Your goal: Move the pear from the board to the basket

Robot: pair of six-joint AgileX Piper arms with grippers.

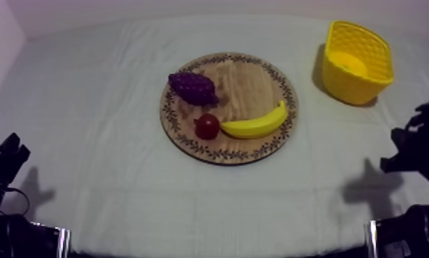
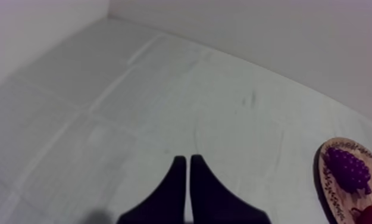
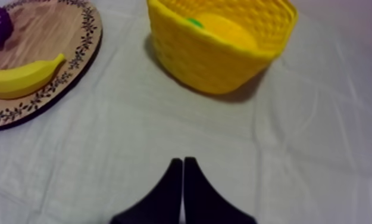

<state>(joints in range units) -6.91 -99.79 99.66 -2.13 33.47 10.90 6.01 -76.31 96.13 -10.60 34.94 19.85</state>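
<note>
Pear (image 3: 225,28) in basket (image 3: 212,67) | grapes (image 1: 193,88), banana (image 1: 258,125) on board (image 1: 252,81) | end effectors (image 2: 186,158) (image 3: 183,159) pressed together

No text, label, brand, number or sign can be read. The one marking is the dark leaf-like pattern round the rim of the board (image 1: 251,89), which is ornament and not lettering.
</note>
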